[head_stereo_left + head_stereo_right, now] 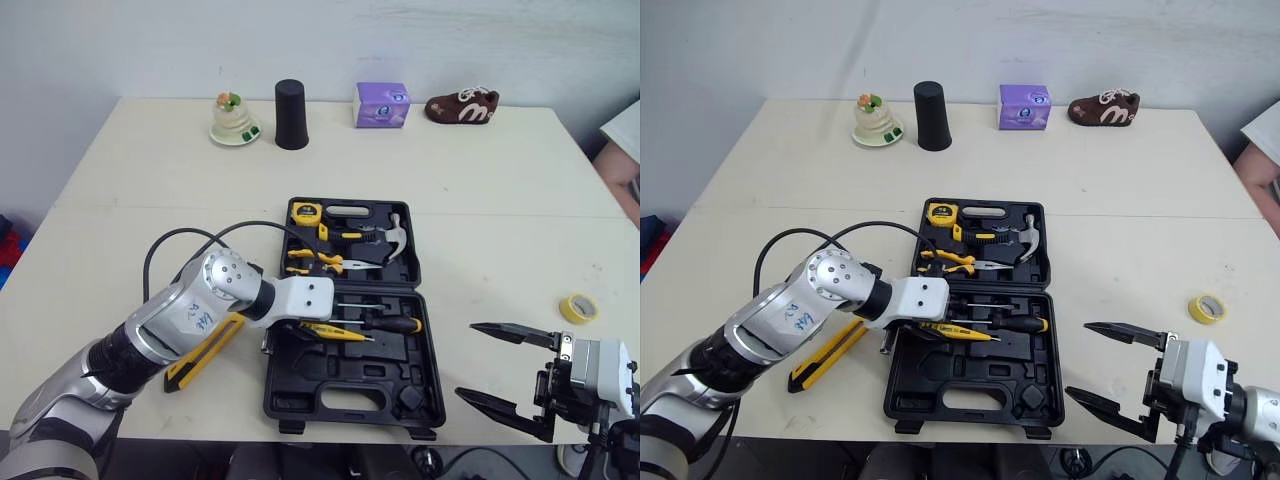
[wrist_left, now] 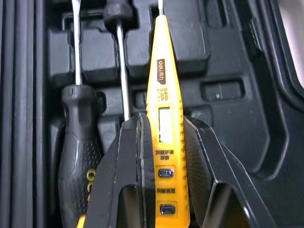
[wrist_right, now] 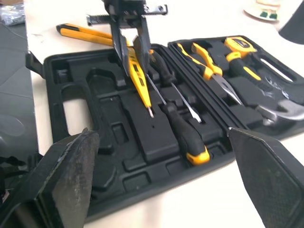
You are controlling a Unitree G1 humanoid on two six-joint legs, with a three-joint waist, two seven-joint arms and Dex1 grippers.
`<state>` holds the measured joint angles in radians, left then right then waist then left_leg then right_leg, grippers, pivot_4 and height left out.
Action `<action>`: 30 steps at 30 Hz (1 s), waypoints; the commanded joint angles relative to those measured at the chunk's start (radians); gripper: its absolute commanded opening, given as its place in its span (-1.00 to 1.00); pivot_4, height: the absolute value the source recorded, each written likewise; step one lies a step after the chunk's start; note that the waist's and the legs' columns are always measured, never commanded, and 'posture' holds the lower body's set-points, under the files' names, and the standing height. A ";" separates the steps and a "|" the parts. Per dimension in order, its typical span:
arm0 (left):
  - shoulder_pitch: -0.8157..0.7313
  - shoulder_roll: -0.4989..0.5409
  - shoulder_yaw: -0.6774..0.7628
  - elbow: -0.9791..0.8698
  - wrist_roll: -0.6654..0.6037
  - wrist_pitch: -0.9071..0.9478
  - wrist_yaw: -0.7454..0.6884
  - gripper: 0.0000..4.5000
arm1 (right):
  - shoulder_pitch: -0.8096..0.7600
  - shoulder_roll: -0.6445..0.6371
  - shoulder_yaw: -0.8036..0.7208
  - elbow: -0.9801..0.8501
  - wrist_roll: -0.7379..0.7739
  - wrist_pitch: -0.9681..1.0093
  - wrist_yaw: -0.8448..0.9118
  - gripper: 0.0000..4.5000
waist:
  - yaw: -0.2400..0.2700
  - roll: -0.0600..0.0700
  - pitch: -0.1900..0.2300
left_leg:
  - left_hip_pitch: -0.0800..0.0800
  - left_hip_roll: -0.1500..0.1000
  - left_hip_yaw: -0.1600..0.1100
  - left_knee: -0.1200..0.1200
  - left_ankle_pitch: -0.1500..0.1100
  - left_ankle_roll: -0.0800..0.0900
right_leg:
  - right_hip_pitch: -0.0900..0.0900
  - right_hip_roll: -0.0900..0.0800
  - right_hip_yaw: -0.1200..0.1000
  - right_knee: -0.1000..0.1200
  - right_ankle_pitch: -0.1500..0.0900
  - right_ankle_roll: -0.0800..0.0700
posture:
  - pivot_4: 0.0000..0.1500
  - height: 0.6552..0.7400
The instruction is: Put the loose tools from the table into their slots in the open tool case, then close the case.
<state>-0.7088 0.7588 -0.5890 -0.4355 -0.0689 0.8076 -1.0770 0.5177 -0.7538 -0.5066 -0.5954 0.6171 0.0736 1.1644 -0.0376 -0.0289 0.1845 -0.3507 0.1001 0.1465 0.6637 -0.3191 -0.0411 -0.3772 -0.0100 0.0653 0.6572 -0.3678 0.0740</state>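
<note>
The black tool case (image 1: 330,400) lies open in the middle of the table near the front edge. My left gripper (image 1: 303,326) is shut on a yellow tester pen (image 2: 163,90), held low over the case's near half with its tip toward the right. Beside the pen, a black-and-yellow screwdriver (image 1: 392,323) lies in its slot. Tape measure (image 1: 304,212), pliers (image 1: 318,262) and hammer (image 1: 392,236) sit in the far half. A yellow utility knife (image 1: 205,352) lies loose on the table left of the case. My right gripper (image 1: 466,360) hangs open just right of the case.
A roll of yellow tape (image 1: 577,307) lies on the table at the right. Along the far edge stand a small plate with a figurine (image 1: 234,120), a black cup (image 1: 291,115), a purple box (image 1: 381,104) and a brown shoe (image 1: 462,106). A person's sleeve (image 1: 625,135) shows at the right edge.
</note>
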 commanded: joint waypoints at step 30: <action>0.130 -0.099 0.239 0.038 -0.140 -0.292 -0.019 0.38 | -0.016 0.008 0.011 0.011 -0.015 -0.013 -0.003 1.00 | 0.009 0.000 0.000 | 0.000 0.001 0.000 0.001 0.001 0.001 | 0.000 -0.002 0.000 0.002 0.000 0.000 | 1.00 1.00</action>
<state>-0.5925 0.6757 -0.3954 -0.4021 -0.1690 0.5955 -1.0889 0.4945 -0.7432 -0.4784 -0.5835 0.5978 0.0733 1.1535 -0.0281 -0.0288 0.1844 -0.3506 0.1005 0.1463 0.6654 -0.3183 -0.0404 -0.3772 -0.0115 0.0652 0.6592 -0.3676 0.0736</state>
